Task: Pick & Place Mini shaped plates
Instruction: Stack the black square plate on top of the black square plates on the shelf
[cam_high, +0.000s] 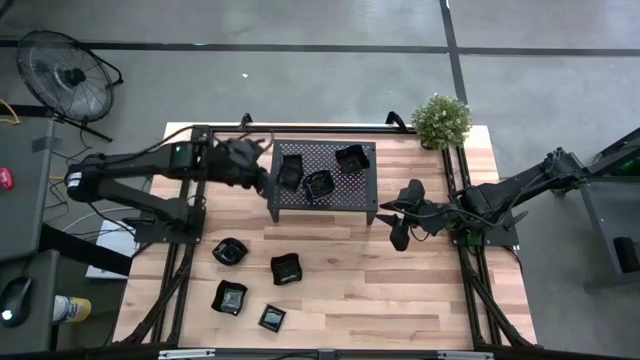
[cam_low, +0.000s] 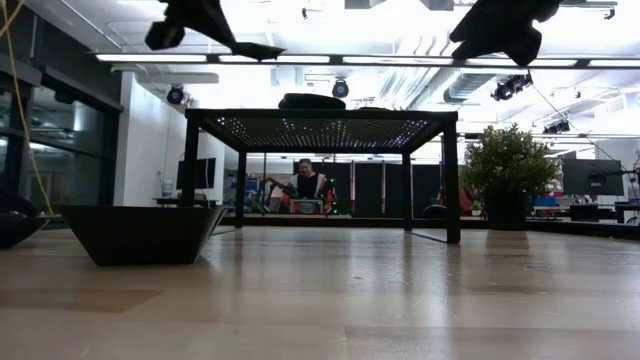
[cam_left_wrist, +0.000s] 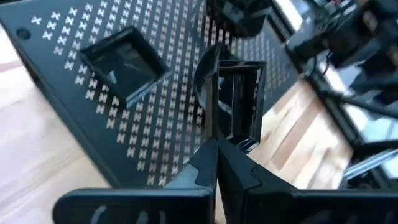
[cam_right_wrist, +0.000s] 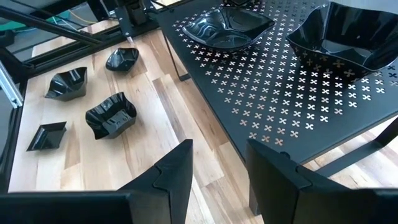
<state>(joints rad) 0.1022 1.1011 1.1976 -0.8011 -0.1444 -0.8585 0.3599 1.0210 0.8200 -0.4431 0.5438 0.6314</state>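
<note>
We judged the coming move to turn on the left end effector (cam_high: 268, 178), which hung over the left end of the mesh rack (cam_high: 365, 190), its fingers clamped on the rim of a square plate (cam_left_wrist: 239, 93) held on edge, its long side running out from the fingers. Three more plates (cam_high: 334, 172) sat on the rack beside it; four plates (cam_high: 229, 252) lay on the desk (cam_high: 400, 300) towards its near-left corner. The right end effector (cam_high: 400, 228) waited off the rack's right end, fingers apart, empty. Beyond the desk lay an open workshop floor.
</note>
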